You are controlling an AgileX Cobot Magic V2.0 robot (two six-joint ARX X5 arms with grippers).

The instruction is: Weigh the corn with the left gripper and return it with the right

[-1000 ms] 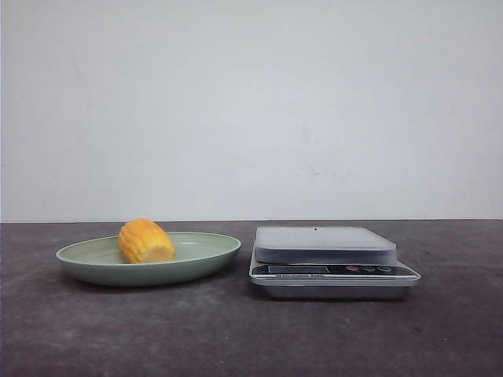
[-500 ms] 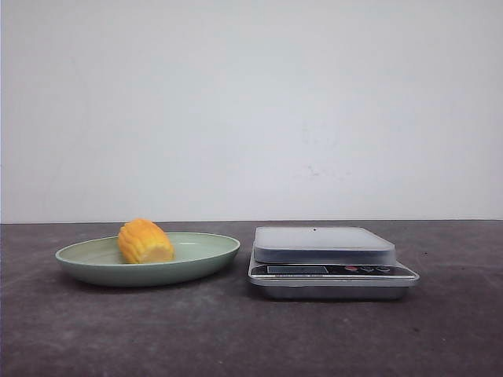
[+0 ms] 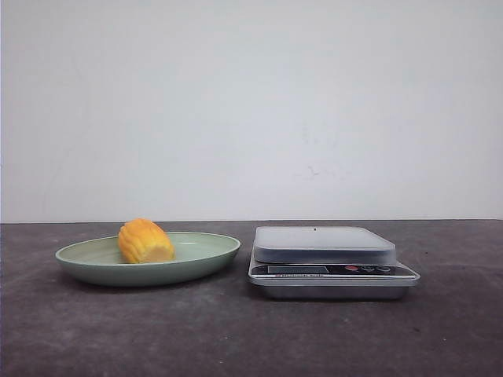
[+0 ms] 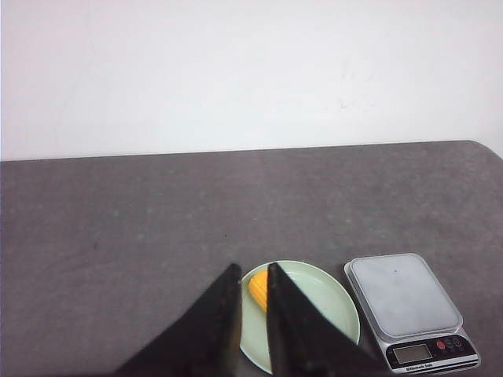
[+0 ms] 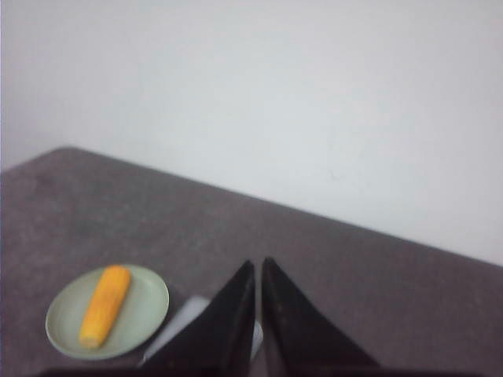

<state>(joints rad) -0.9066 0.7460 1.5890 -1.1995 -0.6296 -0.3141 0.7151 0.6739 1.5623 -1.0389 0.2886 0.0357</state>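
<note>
The left pincer [image 4: 251, 271] is hanging high above the tabletop [image 4: 118, 228], with its two black fingers [image 4: 224, 314] sitting a little apart and holding nothing. Far below it, the corn [image 4: 258, 288] is peeking out through the gap between the fingers. The corn is lying on its side in the green plate [image 4: 322, 302], near the plate's middle in the front view. Just beside the plate, to its right, the scale [image 4: 409, 310] is sitting with nothing on its tray. The right pincer [image 5: 257, 267] is also hanging high up, its fingers nearly touching and holding nothing, and the corn is lying well off to its side.
</note>
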